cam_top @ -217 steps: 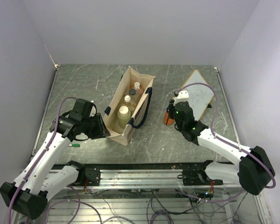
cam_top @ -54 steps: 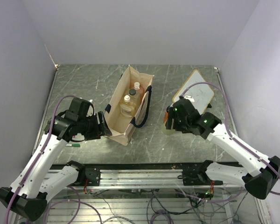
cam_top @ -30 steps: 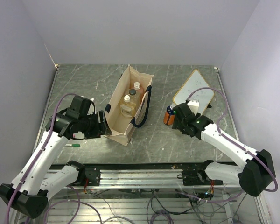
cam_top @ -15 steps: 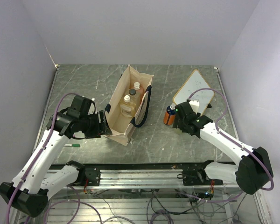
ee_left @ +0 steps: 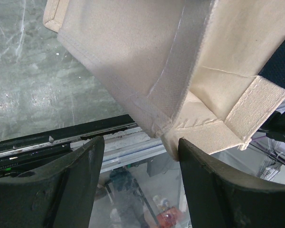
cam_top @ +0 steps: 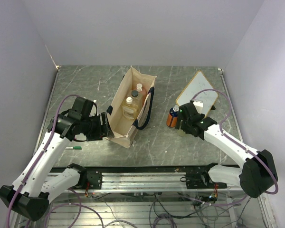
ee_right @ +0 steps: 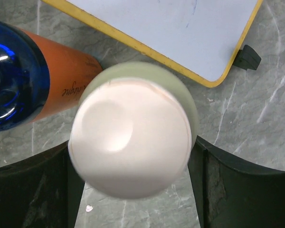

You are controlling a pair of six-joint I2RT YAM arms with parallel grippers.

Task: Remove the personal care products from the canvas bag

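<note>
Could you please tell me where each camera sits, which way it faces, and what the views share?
Top external: above and behind the arms, looking down at the table; both show, left tool at the canvas bag, right tool near the whiteboard.
Left wrist: on the left arm, facing the bag's corner; its two fingers show.
Right wrist: straight down on the pale wide-lidded bottle, beside the orange bottle; its fingers flank it.
Shared: top and right wrist both show the whiteboard.
</note>
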